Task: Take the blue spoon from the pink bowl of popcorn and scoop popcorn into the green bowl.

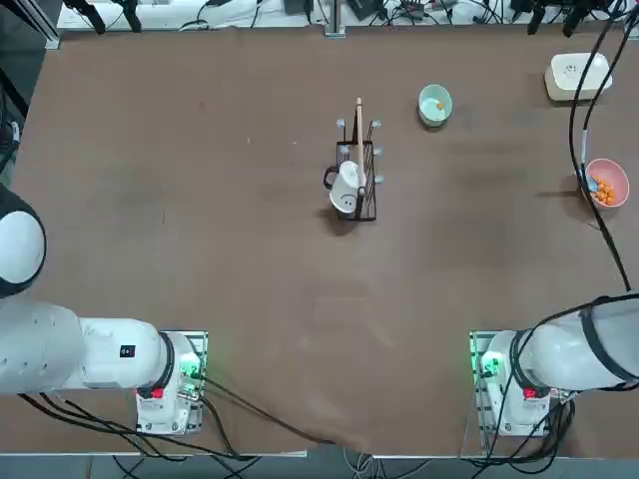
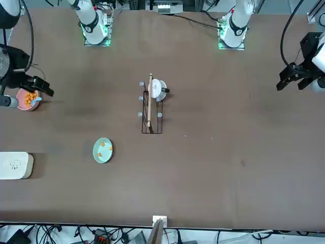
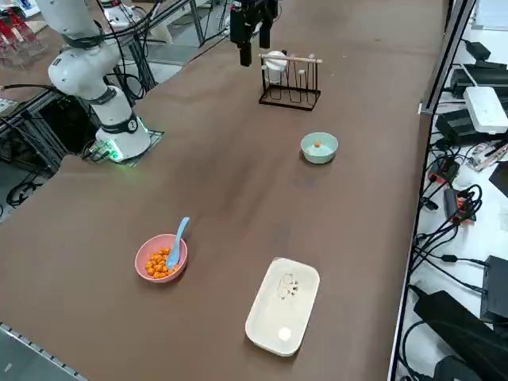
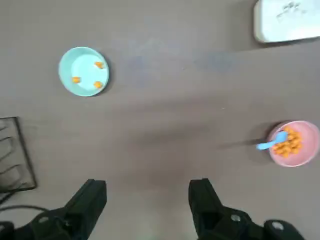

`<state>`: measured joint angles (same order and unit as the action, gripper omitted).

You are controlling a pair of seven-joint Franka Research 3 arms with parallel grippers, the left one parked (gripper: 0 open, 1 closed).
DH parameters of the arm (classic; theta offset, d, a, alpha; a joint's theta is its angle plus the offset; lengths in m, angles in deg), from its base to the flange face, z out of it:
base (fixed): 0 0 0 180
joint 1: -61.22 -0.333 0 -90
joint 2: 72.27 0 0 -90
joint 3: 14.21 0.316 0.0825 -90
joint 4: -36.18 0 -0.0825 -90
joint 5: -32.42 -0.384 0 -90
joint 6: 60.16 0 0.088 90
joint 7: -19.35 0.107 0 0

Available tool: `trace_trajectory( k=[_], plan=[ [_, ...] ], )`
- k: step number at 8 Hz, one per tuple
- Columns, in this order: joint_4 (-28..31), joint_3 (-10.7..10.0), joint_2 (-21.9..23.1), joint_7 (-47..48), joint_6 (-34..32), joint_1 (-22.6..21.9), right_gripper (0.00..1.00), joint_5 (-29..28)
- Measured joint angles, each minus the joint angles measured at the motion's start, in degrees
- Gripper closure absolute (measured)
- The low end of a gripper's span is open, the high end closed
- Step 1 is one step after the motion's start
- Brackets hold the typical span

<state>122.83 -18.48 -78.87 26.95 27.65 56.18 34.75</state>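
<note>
The right gripper (image 4: 148, 185) hangs above the table (image 3: 214, 182), its two fingers spread wide with nothing between them. The spoon (image 3: 178, 242) rests in the pink bowl (image 3: 145, 263), its head against the popcorn (image 3: 161, 263) and its handle slanting up past the rim, toward the robot's left. The popcorn lies heaped in that bowl, well below the fingers. The green bowl (image 4: 67, 76) stands upright, farther from the robot's bases than the pink one and to its left, with three pieces of popcorn lying apart inside.

The white box (image 3: 282, 305) sits beyond the pink bowl, at the table's far right. To the left of the green bowl stands the black rack (image 3: 290, 97), carrying a wooden rod (image 1: 360, 135) and the mug (image 1: 343, 187), whose handle points left. Cables (image 1: 577, 130) cross the top view near the pink bowl, so the spoon there seems partly hidden.
</note>
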Motion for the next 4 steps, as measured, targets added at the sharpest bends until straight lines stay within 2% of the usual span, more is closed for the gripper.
trace_trajectory(
  k=[2, 3, 4],
  plan=[
    [1.4, 3.5, 1.9, -0.6, 1.4, 3.4, 0.00, 0.5],
    [3.7, 4.7, 3.8, -1.0, 3.8, 4.6, 0.00, -0.9],
    [6.5, 5.0, 6.2, -1.0, 5.3, 4.7, 0.00, -2.3]
  ],
)
